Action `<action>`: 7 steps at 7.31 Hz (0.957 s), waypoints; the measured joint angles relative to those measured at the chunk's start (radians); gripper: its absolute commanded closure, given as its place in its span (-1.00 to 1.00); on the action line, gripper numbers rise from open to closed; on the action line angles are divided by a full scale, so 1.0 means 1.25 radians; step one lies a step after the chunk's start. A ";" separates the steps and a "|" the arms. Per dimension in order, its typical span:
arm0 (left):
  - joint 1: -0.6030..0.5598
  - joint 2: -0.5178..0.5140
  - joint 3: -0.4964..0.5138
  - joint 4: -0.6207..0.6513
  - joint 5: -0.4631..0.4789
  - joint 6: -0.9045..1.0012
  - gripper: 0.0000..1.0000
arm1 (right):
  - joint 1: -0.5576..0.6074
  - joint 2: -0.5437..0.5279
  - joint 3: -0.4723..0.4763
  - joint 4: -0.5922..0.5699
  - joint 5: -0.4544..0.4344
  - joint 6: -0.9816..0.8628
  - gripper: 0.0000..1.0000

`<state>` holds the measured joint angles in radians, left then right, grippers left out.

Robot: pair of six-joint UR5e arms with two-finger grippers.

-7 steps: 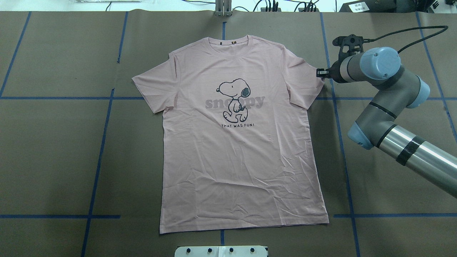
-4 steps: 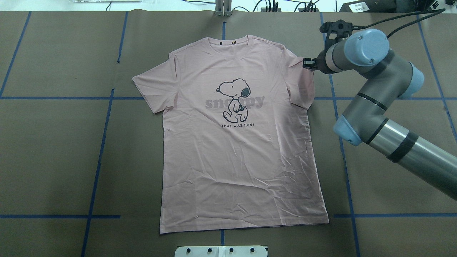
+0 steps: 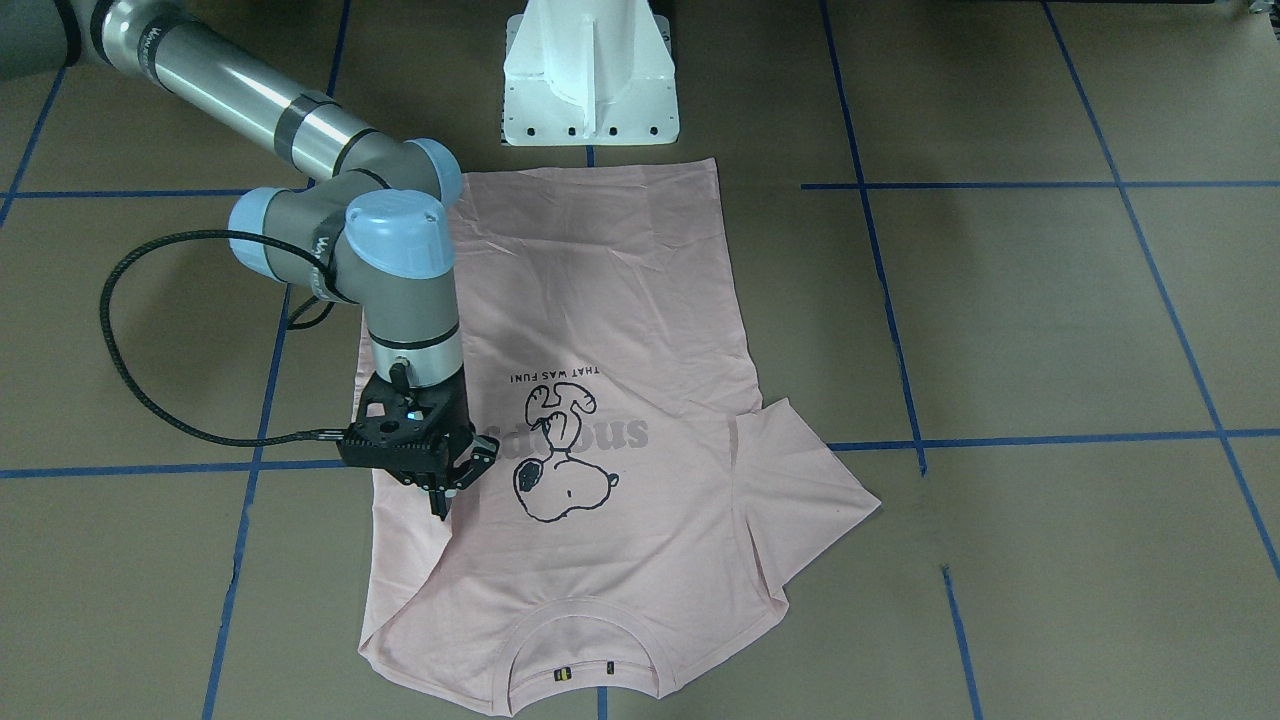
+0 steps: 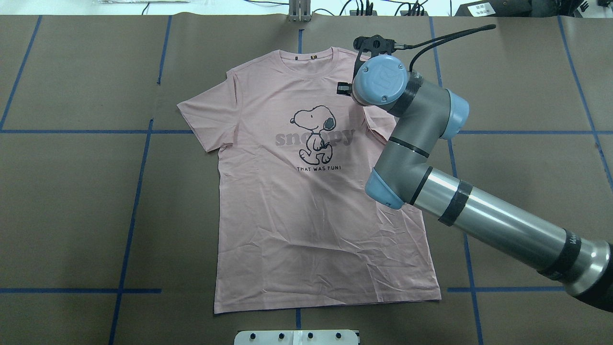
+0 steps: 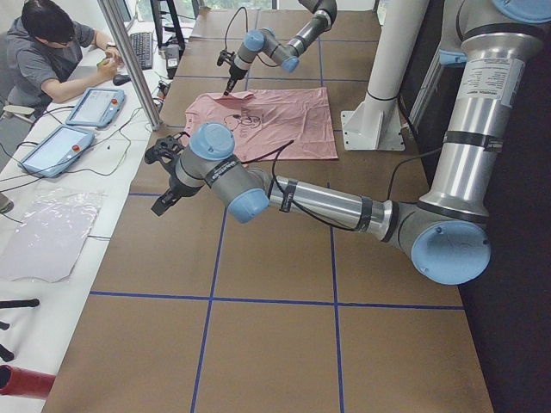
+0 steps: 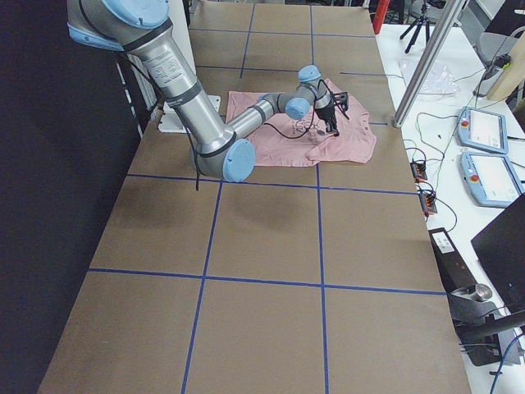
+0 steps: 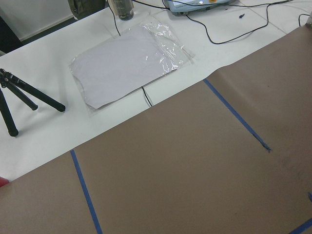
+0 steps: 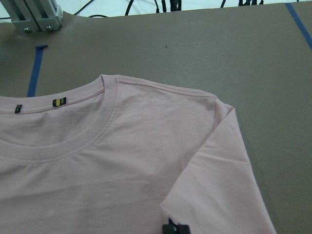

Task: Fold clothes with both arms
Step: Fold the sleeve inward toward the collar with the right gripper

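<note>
Counter (image 4: 72,215) under brown paper with blue tape grid. T-shirt (image 4: 311,230) flat on it, print up. Long axis 12–6 in overhead view: collar (image 4: 313,62) at 12 o'clock, hem (image 4: 325,303) at 6 o'clock, toward robot base.

Right arm (image 4: 498,225) in from 4 o'clock, reaching over garment's 1–2 o'clock shoulder. Left arm (image 5: 318,202) outside overhead view. Seen only from the side, stretched well off toward 9 o'clock, apart from the T-shirt, over bare paper.

Right sleeve (image 8: 219,165) doubled inward over chest, crease running roughly 12–6 from shoulder seam. Left sleeve (image 4: 203,117) flat, spread out to 9 o'clock.

Right end effector (image 3: 441,500) tips-down at about 1 o'clock of Snoopy print (image 4: 313,132), clenched, apparently pinching the right sleeve's edge. Left end effector (image 5: 164,200): released or clenched, cannot tell.

Judgement:
- Step in hand: first sleeve fold, nearly laid.
- Deciding relation: landing spot just beside right end effector, toward 9 o'clock. Pull to be kept square to the 12–6 axis, otherwise risk of a skewed crease.
- Left sleeve probably next, at 9 o'clock and well apart from right end effector. Left arm nearer by side, though parked away for now.
</note>
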<state>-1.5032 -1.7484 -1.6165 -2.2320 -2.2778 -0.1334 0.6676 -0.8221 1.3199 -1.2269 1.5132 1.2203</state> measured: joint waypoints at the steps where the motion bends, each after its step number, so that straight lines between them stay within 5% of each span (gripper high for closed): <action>1: 0.000 0.001 0.001 0.000 0.000 0.000 -1.00 | -0.013 0.008 -0.012 0.000 -0.018 -0.002 -1.00; 3: 0.001 0.000 0.003 0.000 0.000 -0.002 -1.00 | 0.002 0.023 -0.012 -0.004 0.003 -0.040 -1.00; 7: 0.115 -0.012 -0.001 -0.050 0.005 -0.096 -1.00 | 0.203 -0.014 0.013 -0.001 0.320 -0.295 -1.00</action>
<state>-1.3595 -1.7631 -1.6172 -2.2943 -2.2721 -0.2537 0.9217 -0.8401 1.3364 -1.2287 1.9136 0.8511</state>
